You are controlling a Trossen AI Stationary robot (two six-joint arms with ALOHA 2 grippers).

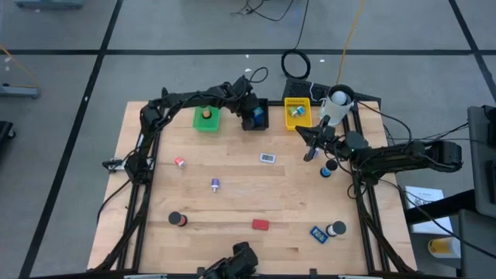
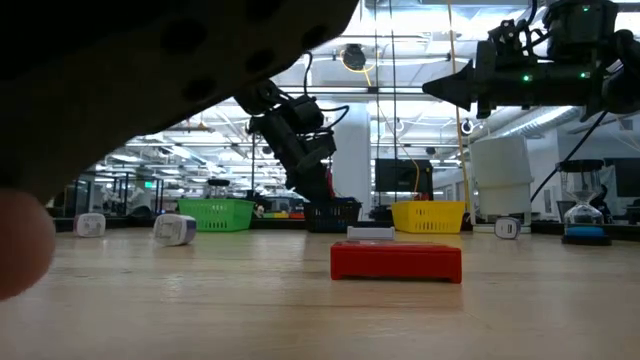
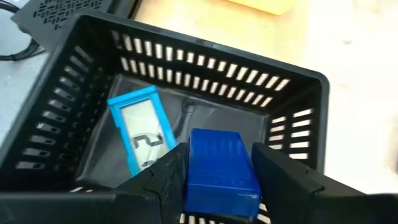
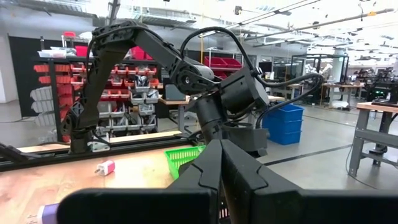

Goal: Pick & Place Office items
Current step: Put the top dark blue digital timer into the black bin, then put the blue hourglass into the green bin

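Observation:
My left gripper [image 3: 217, 186] is over the black tray [image 3: 298, 93] at the table's far edge, shut on a blue rectangular block [image 3: 219, 163]. A blue-framed piece [image 3: 142, 134] lies on the floor of that tray. In the high view the same gripper [image 1: 254, 116] sits at the black tray [image 1: 266, 105], between the green tray [image 1: 206, 118] and the yellow tray [image 1: 297, 112]. My right gripper [image 1: 308, 138] waits shut and empty above the table's right part, its fingers [image 4: 211, 174] pressed together. My left gripper pinches the blue block by its two long sides [image 3: 191, 168] between its two fingers [image 3: 163, 182]. The fingers slant down from the table's near left and lie along the block. The block is inside the tray's opening, near its front wall; whether it touches the floor I cannot tell.
Loose items lie on the wood: a pink-white piece [image 1: 180, 163], a white piece [image 1: 267, 158], a purple piece [image 1: 215, 184], a dark roll [image 1: 177, 220], a red block [image 1: 260, 225], a blue block [image 1: 318, 233] and a roll [image 1: 336, 229]. A white cup [image 1: 339, 99] stands at the far right.

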